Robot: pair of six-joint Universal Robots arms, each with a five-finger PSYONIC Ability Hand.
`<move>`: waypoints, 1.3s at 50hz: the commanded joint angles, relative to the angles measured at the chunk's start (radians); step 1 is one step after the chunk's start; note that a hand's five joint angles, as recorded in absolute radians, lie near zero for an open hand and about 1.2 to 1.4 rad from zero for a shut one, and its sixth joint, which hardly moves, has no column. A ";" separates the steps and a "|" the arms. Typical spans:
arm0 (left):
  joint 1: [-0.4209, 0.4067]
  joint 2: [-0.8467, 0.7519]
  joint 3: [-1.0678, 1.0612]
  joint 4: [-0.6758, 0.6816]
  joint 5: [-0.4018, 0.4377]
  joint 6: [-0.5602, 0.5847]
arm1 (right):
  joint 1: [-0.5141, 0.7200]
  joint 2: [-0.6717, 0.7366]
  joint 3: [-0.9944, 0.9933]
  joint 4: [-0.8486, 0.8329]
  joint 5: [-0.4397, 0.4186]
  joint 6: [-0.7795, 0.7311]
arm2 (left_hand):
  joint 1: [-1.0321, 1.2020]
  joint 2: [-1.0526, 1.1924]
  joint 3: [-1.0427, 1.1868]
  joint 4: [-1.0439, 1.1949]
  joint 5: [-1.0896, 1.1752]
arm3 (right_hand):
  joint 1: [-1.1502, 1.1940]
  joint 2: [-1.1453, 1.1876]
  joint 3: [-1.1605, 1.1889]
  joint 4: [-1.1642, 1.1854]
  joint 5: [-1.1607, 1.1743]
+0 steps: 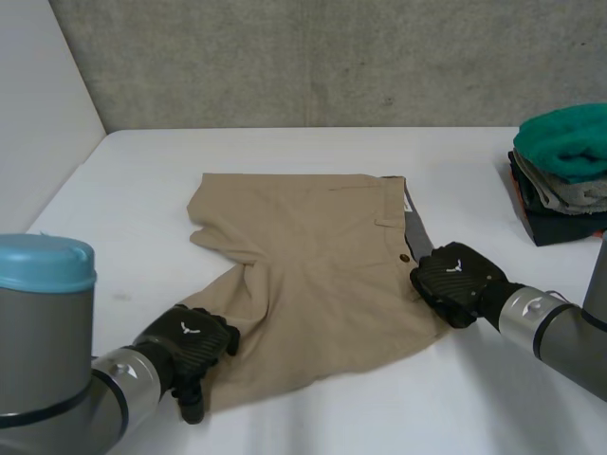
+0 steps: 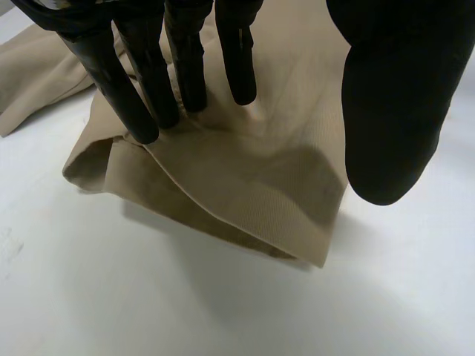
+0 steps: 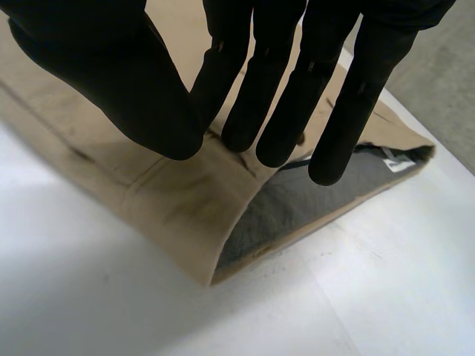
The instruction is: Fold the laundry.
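White table (image 1: pixel 313 152), tan shorts (image 1: pixel 322 275) spread out, folded clothes stack (image 1: pixel 564 175) at right

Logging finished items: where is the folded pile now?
In the head view, the folded pile sits at the right of the table, beyond the right hand, apart from the shorts.

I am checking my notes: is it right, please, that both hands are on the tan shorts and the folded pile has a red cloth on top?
Not quite: the head view shows a green cloth, not red, on top of the folded pile. The left hand and right hand are indeed on the tan shorts.
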 commanded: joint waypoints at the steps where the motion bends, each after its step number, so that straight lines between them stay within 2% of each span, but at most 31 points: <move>1: -0.034 -0.058 -0.013 0.094 -0.074 0.059 | 0.061 -0.027 -0.024 0.017 0.117 0.131 | 0.140 0.143 0.144 0.136 0.137 | 0.262 0.224 0.215 0.204 0.209; 6: -0.066 -0.085 -0.010 0.148 -0.104 0.091 | 0.088 -0.049 -0.030 0.023 0.160 0.222 | 0.313 0.316 0.317 0.309 0.310 | 0.262 0.224 0.215 0.204 0.209; 10: -0.077 -0.114 -0.005 0.180 -0.136 0.117 | 0.099 -0.064 -0.040 0.032 0.179 0.251 | 0.747 0.750 0.751 0.743 0.744 | 0.262 0.224 0.215 0.204 0.209; 11: -0.077 -0.122 -0.001 0.191 -0.149 0.124 | 0.098 -0.073 -0.038 0.044 0.179 0.248 | 0.952 0.954 0.956 0.948 0.949 | 0.029 -0.008 -0.018 -0.029 -0.024; 13: -0.077 -0.124 0.004 0.200 -0.158 0.128 | 0.091 -0.086 -0.036 0.062 0.177 0.242 | 0.962 0.965 0.966 0.958 0.959 | -0.096 -0.134 -0.143 -0.154 -0.149; 16: -0.074 -0.122 0.016 0.206 -0.164 0.136 | 0.071 -0.116 -0.032 0.121 0.171 0.219 | 0.962 0.965 0.966 0.958 0.959 | -0.550 -0.588 -0.597 -0.609 -0.604; 17: -0.073 -0.122 0.019 0.206 -0.163 0.133 | 0.067 -0.124 -0.030 0.136 0.168 0.210 | 0.962 0.965 0.966 0.958 0.959 | -0.618 -0.656 -0.666 -0.677 -0.672; 22: -0.022 -0.078 0.054 0.205 -0.140 0.127 | 0.029 -0.175 0.002 0.220 0.117 0.099 | 0.962 0.965 0.966 0.958 0.959 | -0.666 -0.704 -0.713 -0.724 -0.719; 27: 0.030 -0.022 0.108 0.188 -0.115 0.118 | 0.005 -0.182 0.043 0.230 0.050 0.001 | 0.962 0.965 0.966 0.958 0.959 | -0.678 -0.715 -0.725 -0.736 -0.731; 33: 0.076 -0.002 0.185 0.153 -0.090 0.093 | 0.010 -0.144 0.062 0.173 0.036 -0.008 | 0.962 0.965 0.966 0.958 0.959 | -0.646 -0.683 -0.693 -0.704 -0.699; 39: 0.085 -0.016 0.246 0.084 -0.058 0.050 | 0.044 -0.073 0.053 0.012 0.080 0.053 | 0.962 0.965 0.966 0.958 0.959 | -0.514 -0.551 -0.561 -0.572 -0.567; 42: 0.079 -0.027 0.251 0.058 -0.043 0.038 | 0.070 -0.037 0.045 -0.095 0.148 0.108 | 0.962 0.965 0.966 0.958 0.959 | -0.268 -0.306 -0.315 -0.326 -0.322; 44: 0.069 -0.030 0.248 0.048 -0.037 0.035 | 0.088 -0.027 0.042 -0.140 0.195 0.128 | 0.962 0.965 0.966 0.958 0.959 | 0.260 0.222 0.212 0.201 0.206; 47: 0.052 -0.027 0.225 0.022 -0.032 0.041 | 0.101 -0.040 0.042 -0.134 0.231 0.139 | 0.962 0.965 0.966 0.958 0.959 | 0.262 0.224 0.215 0.204 0.209; 49: 0.044 -0.022 0.200 -0.008 -0.029 0.044 | 0.099 -0.084 0.060 -0.085 0.225 0.128 | 0.962 0.965 0.966 0.958 0.959 | 0.262 0.224 0.215 0.204 0.209; 53: 0.012 0.024 0.133 -0.112 -0.011 0.090 | 0.052 -0.200 0.076 0.116 0.154 0.059 | 0.962 0.965 0.966 0.958 0.959 | 0.262 0.224 0.215 0.204 0.209; 56: -0.005 0.060 0.073 -0.234 0.006 0.151 | -0.031 -0.270 0.065 0.392 0.079 -0.109 | 0.962 0.965 0.966 0.958 0.959 | 0.262 0.224 0.215 0.204 0.209; 57: -0.010 0.065 0.062 -0.263 0.012 0.168 | -0.074 -0.280 0.053 0.547 0.053 -0.210 | 0.962 0.965 0.966 0.958 0.959 | 0.262 0.224 0.215 0.204 0.209; 61: -0.034 0.071 0.048 -0.384 0.051 0.237 | -0.125 -0.247 -0.004 0.829 0.027 -0.440 | 0.962 0.965 0.966 0.958 0.959 | 0.262 0.224 0.215 0.204 0.209; 63: -0.039 0.059 0.071 -0.384 0.054 0.248 | -0.107 -0.219 -0.038 0.849 0.040 -0.452 | 0.962 0.965 0.966 0.958 0.959 | 0.262 0.224 0.215 0.204 0.209; 65: -0.031 0.004 0.138 -0.358 0.048 0.254 | -0.062 -0.172 -0.096 0.837 0.082 -0.383 | 0.962 0.965 0.966 0.958 0.959 | 0.262 0.224 0.215 0.204 0.209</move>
